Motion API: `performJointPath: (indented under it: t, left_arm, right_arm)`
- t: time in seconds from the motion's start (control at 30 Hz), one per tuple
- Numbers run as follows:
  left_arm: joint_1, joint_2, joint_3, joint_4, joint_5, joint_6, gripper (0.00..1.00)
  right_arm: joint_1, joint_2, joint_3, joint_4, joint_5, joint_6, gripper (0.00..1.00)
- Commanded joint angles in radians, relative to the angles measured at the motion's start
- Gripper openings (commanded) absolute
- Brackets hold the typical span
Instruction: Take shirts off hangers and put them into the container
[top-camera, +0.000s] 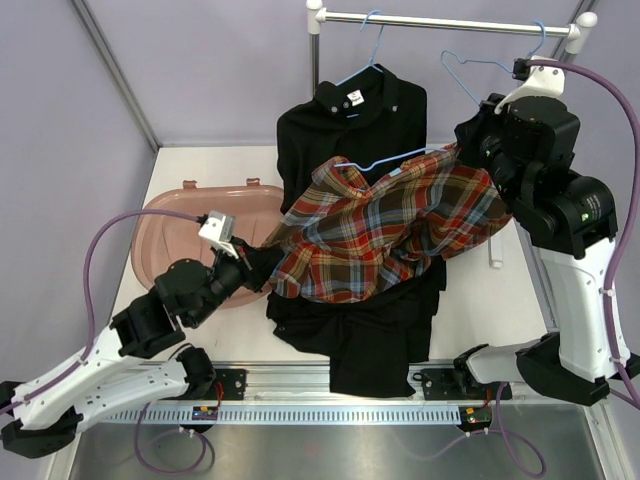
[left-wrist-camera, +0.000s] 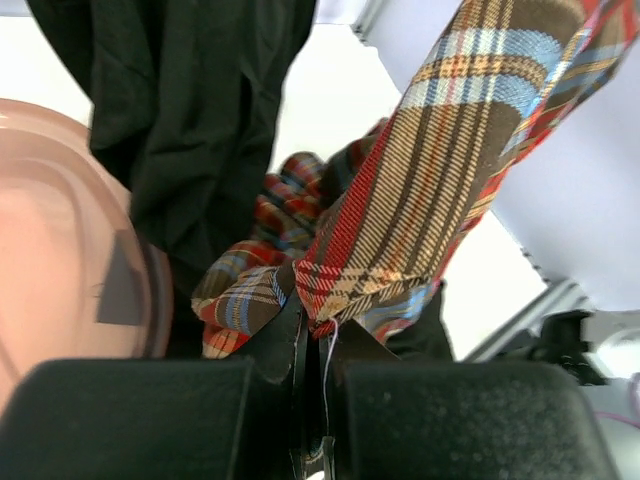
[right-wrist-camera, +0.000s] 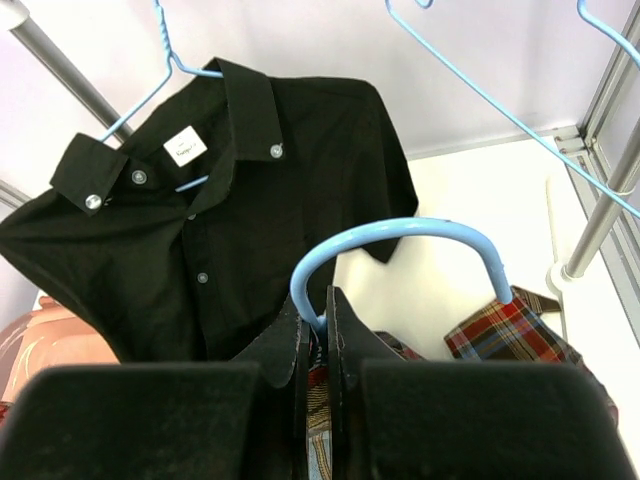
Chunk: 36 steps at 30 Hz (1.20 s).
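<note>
Centre of top view: plaid shirt (top-camera: 390, 225), spread over a black shirt (top-camera: 370, 340) lying on the table (top-camera: 470, 300). Upper centre: second black shirt (top-camera: 350, 130), hung on the rail (top-camera: 440, 22). Left of centre: container (top-camera: 170, 225). Right gripper (right-wrist-camera: 315, 310) clamped on light-blue hanger (right-wrist-camera: 400, 225) hook. Left gripper (left-wrist-camera: 315, 325) pinched shut on plaid hem, beside container rim.

So the left gripper (left-wrist-camera: 312, 345) is pinched tight on a corner of the plaid shirt (left-wrist-camera: 470, 140), which stretches up to the right. The black shirt (left-wrist-camera: 190, 110) hangs behind it, with the pinkish tub (left-wrist-camera: 50, 250) off on the left.
</note>
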Motion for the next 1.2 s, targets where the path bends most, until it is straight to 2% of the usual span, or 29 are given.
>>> performJointPath:
  t: [0.0,0.13,0.23,0.33,0.5,0.63,0.73,0.87,1.0,1.17]
  left_arm:
    - [0.012,-0.116,-0.050,-0.130,-0.123,-0.052,0.00]
    - [0.012,-0.091,-0.019,-0.190,-0.132,-0.071,0.00]
    - [0.011,-0.035,-0.031,-0.146,-0.071,-0.051,0.00]
    - [-0.006,0.050,-0.030,-0.125,-0.029,-0.057,0.00]
    - [-0.106,0.129,-0.043,-0.163,-0.149,-0.136,0.00]
    - [-0.118,0.155,-0.070,-0.163,-0.184,-0.180,0.00]
    - [-0.118,0.178,-0.048,-0.192,-0.238,-0.187,0.00]
    - [-0.118,0.224,-0.021,-0.242,-0.288,-0.202,0.00]
    - [-0.118,0.281,-0.042,-0.295,-0.307,-0.268,0.00]
    - [-0.117,0.304,-0.091,-0.305,-0.290,-0.347,0.00]
  right_arm:
    - [-0.041,0.010,0.099,0.073,0.259,-0.050,0.00]
    - [-0.043,0.015,0.115,0.077,0.276,-0.076,0.00]
    - [-0.048,-0.014,0.075,0.123,0.173,-0.069,0.00]
    - [-0.048,-0.016,0.095,0.119,0.165,-0.058,0.00]
    - [-0.048,0.074,0.278,0.061,0.187,-0.090,0.00]
    - [-0.051,0.105,0.362,0.048,0.188,-0.110,0.00]
    - [-0.051,0.096,0.334,0.044,0.208,-0.121,0.00]
    - [-0.084,0.018,0.207,0.094,0.223,-0.127,0.00]
    - [-0.207,0.011,0.225,0.057,0.133,-0.063,0.00]
    - [-0.247,0.027,0.216,0.051,0.113,-0.057,0.00]
